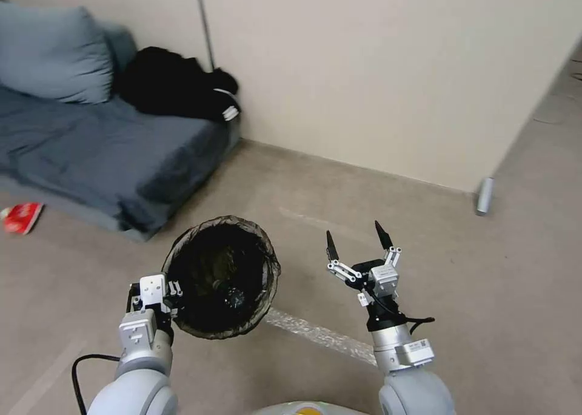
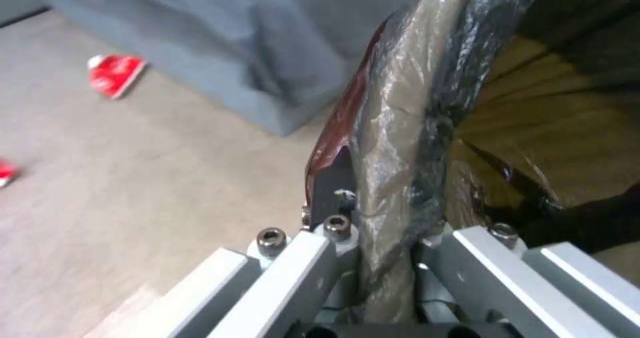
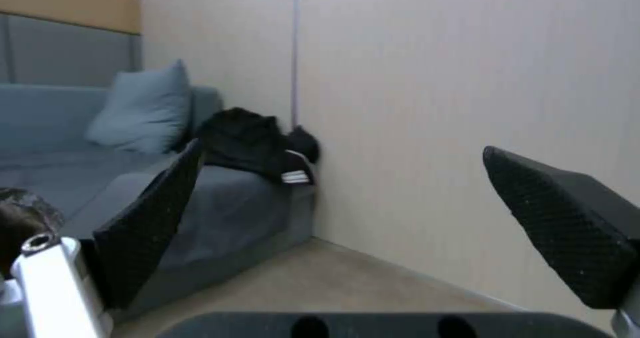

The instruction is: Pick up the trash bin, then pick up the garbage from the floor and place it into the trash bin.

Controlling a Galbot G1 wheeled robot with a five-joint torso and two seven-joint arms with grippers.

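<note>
Our left gripper [image 1: 173, 296], at the lower left of the head view, was clamped on the near rim of the trash bin [image 1: 221, 275]; in the left wrist view the bag-covered rim [image 2: 400, 127] ran between our two closed fingers [image 2: 333, 193]; the one bin sat lifted at centre-bottom of the head view, its dark bag folded over the rim, something dark lying inside that we could not identify. Our right gripper [image 1: 357, 240], right of the bin and apart from it, was spread wide and held nothing; its two black fingertips [image 3: 150, 228] framed the wall in the right wrist view.

We counted one red-and-white piece of garbage [image 1: 22, 216] on the floor at the left edge of the head view, just in front of the sofa [image 1: 91, 154]; the left wrist view showed that piece [image 2: 115, 74] in its upper left and a second red scrap [image 2: 3, 172] at its left edge. One grey cushion [image 1: 54, 54] and one black clothing heap [image 1: 176, 84] lay on the sofa in the upper left; one grey cylinder [image 1: 485, 195] lay at the wall's foot on the right.

The floor [image 1: 424, 233] was beige carpet, the walls plain cream; we could read no writing.
</note>
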